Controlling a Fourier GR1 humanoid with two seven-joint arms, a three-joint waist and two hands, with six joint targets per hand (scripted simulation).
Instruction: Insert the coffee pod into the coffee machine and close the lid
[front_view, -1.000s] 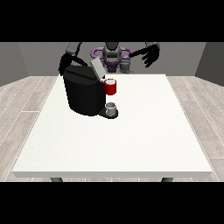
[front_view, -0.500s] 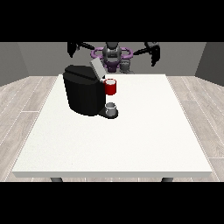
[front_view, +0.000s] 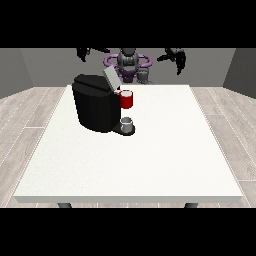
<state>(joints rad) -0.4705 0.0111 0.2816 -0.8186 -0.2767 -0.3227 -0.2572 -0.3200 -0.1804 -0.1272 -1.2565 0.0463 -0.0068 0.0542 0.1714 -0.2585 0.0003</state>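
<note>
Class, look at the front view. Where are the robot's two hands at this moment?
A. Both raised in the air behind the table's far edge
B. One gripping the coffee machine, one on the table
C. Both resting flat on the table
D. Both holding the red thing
A: the hand at the view's left and the hand at the view's right hang raised beside the robot's body, above and behind the white table, touching neither it nor the coffee machine.

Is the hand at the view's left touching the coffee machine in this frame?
Apart. The front view shows the hand at the view's left raised beside the robot's body, with grey wall visible between it and the top of the coffee machine.
</note>
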